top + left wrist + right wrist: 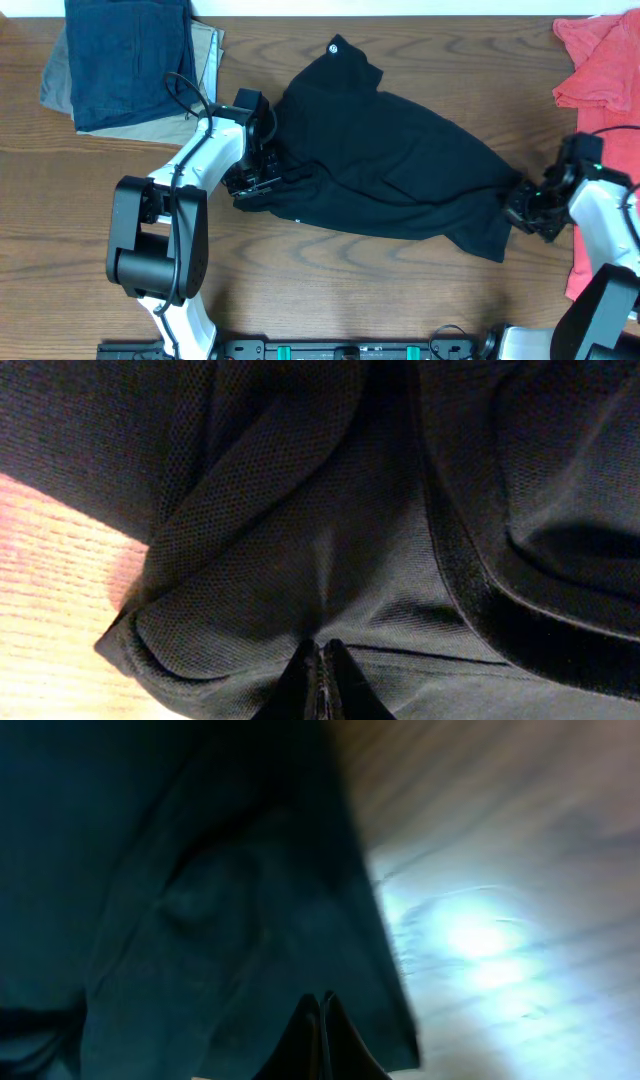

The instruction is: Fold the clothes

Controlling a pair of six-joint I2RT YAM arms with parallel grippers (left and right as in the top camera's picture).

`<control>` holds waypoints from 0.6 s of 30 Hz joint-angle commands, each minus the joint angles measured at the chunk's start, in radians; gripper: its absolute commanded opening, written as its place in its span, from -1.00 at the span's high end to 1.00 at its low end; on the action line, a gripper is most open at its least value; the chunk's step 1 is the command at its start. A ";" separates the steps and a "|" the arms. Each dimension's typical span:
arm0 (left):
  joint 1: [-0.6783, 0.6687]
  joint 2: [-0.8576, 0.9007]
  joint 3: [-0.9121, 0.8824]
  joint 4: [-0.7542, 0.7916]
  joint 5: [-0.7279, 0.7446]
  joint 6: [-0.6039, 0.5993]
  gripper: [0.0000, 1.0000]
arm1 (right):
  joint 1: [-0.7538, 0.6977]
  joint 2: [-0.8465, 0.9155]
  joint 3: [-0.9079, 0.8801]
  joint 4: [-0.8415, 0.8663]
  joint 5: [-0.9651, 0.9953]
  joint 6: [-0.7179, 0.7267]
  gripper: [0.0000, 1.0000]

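The black shirt (390, 150) lies crumpled in a slanting heap across the middle of the worktop (400, 290), collar toward the far edge. The left tool (258, 180) is at the shirt's left side, and in its wrist view its fingers are pressed together on a fold of the mesh cloth. The right tool (522, 208) is at the shirt's right tip, fingers together and empty above what looks like the hem, though that view is blurred. The risk is that a pinch holds several layers or only a thin lip. A pull apart could then slip free or drag the bunch along without spreading it. The red T-shirt (600, 70) lies just beside the right arm and could be swept along. The folded pile (130, 60) crowds the far left corner. The near half of the worktop gives the most open room.
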 commanded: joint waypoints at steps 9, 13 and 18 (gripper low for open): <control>0.004 -0.016 -0.011 -0.004 -0.013 0.008 0.88 | 0.049 0.006 -0.129 0.048 -0.019 0.028 0.98; 0.004 -0.015 -0.011 -0.012 -0.013 0.010 0.88 | 0.042 0.006 -0.156 0.058 0.042 0.053 0.98; 0.004 -0.015 -0.011 -0.015 -0.013 0.011 0.88 | 0.011 0.006 -0.187 0.071 0.045 0.054 0.98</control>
